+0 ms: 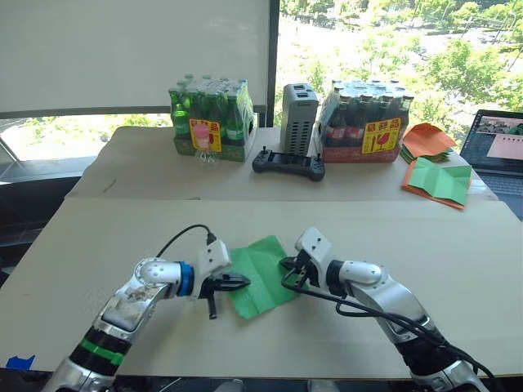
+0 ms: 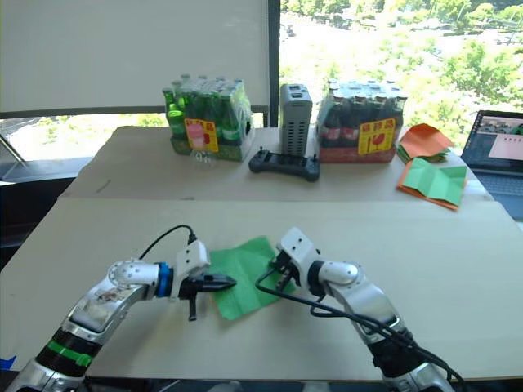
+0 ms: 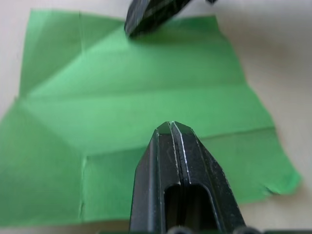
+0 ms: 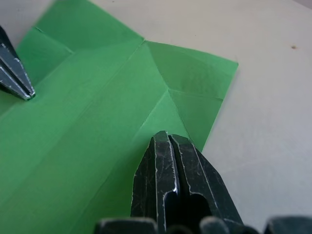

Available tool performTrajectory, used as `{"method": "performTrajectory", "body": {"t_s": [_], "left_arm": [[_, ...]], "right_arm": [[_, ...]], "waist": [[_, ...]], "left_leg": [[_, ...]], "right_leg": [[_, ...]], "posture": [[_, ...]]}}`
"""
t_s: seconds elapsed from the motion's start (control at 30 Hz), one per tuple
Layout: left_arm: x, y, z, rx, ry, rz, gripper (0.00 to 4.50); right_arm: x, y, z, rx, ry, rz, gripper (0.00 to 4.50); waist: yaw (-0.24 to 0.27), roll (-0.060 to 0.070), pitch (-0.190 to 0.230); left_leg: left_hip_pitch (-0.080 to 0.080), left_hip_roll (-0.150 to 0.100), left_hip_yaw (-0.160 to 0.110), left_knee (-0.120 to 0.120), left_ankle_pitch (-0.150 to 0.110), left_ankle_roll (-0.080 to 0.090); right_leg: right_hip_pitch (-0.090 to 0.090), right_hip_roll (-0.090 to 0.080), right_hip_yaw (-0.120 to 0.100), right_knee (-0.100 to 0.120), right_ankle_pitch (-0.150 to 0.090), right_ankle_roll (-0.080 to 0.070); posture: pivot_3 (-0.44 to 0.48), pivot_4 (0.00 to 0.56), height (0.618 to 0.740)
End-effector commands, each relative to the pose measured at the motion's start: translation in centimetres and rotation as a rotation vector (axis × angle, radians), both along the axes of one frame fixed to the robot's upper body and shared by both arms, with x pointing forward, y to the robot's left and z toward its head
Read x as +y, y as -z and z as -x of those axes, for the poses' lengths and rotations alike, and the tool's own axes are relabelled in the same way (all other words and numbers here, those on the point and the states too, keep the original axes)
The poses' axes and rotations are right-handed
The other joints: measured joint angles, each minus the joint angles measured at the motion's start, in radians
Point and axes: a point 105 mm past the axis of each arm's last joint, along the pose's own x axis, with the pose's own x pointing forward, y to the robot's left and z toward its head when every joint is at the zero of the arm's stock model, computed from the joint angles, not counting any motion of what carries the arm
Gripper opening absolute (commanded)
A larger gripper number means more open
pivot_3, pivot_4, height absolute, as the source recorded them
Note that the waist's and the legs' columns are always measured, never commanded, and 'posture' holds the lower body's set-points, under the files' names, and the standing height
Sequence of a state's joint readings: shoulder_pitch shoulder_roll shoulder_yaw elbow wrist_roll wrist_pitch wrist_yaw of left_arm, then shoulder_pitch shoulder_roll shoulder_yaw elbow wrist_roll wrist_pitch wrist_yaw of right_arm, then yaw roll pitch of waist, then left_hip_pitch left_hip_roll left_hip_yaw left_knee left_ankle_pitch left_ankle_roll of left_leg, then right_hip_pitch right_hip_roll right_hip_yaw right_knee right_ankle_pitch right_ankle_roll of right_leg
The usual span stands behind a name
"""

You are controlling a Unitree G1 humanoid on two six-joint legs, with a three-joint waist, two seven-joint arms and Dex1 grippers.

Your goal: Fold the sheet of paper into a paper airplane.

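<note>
Presently the sheet of paper (image 1: 261,276) lies flat and opened out on the cardboard-covered table (image 1: 425,237), directly between the two grippers. The left gripper (image 3: 171,127) has its two black fingers pressed together with nothing between them, tips over the left part of the sheet; the right gripper (image 4: 168,139) is likewise fully closed and empty, its tips over the opposite edge beside a turned-in corner. Each wrist view shows the other gripper's tip at the far side of the sheet. Crease lines are visible: a long centre crease running between the grippers and diagonal creases at the corners, and one corner beside the right gripper appears partly folded down. Judged from this, the work is at an early stage: preliminary creases exist, but no pointed nose, no body fold and no wings are formed. The remaining folds make up most of the task. Whether the tips actually touch the paper cannot be confirmed.
</note>
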State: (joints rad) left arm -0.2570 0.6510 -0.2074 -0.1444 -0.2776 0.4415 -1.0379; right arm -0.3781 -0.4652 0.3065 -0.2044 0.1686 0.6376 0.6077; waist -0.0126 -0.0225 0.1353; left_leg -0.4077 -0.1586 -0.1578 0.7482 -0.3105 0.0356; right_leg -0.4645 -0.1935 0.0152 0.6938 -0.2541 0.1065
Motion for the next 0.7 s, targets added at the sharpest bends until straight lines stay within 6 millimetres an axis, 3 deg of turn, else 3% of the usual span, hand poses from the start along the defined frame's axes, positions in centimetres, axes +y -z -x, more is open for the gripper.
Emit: {"method": "performTrajectory", "body": {"t_s": [0.03, 0.17, 0.33, 0.53, 0.7], "left_arm": [[0.2, 0.1, 0.4, -0.001, -0.018, 0.003, 0.0], [0.5, 0.5, 0.9, -0.001, -0.027, -0.012, 0.0], [0.5, 0.6, 1.1, -0.002, -0.027, -0.019, 0.0], [0.4, 0.5, 1.1, -0.01, -0.027, -0.024, 0.0], [0.4, 0.5, 1.1, -0.012, -0.025, -0.022, 0.0]], "right_arm": [[-0.4, 0.0, -0.2, -0.005, 0.018, 0.005, 0.01], [-0.6, -0.1, -0.4, -0.011, 0.028, 0.005, 0.01], [-0.4, -0.3, -0.5, -0.012, 0.03, -0.026, 1.64], [-0.2, -2.0, -3.1, -0.031, 0.129, -0.152, 3.64], [0.1, -2.0, -4.6, 0.003, 0.154, -0.212, 3.64]], "waist": [[0.006, 0.0, 0.0], [0.01, 0.0, 0.0], [0.011, 0.0, 0.0], [0.009, 0.0, 0.0], [0.004, 0.0, 0.0]], "left_leg": [[0.0, 0.0, 0.0, 0.0, 0.0, 0.0], [0.001, 0.0, 0.0, 0.0, 0.0, 0.0], [0.002, 0.0, 0.0, 0.0, 0.0, 0.0], [0.002, 0.0, 0.0, 0.0, 0.0, 0.0], [0.001, 0.0, 0.0, 0.0, 0.0, 0.0]], "right_leg": [[0.001, 0.0, 0.0, 0.0, 0.0, 0.0], [0.002, 0.0, 0.0, 0.0, 0.0, 0.0], [0.002, 0.0, 0.0, 0.0, 0.0, 0.0], [0.001, 0.0, 0.0, 0.001, 0.0, 0.0], [0.001, 0.0, 0.0, 0.002, 0.0, 0.0]], "posture": [[0.0, 0.15, 0.675], [0.0, 0.15, 0.675], [0.0, 0.15, 0.675], [0.0, 0.15, 0.675], [0.0, 0.15, 0.675]]}}
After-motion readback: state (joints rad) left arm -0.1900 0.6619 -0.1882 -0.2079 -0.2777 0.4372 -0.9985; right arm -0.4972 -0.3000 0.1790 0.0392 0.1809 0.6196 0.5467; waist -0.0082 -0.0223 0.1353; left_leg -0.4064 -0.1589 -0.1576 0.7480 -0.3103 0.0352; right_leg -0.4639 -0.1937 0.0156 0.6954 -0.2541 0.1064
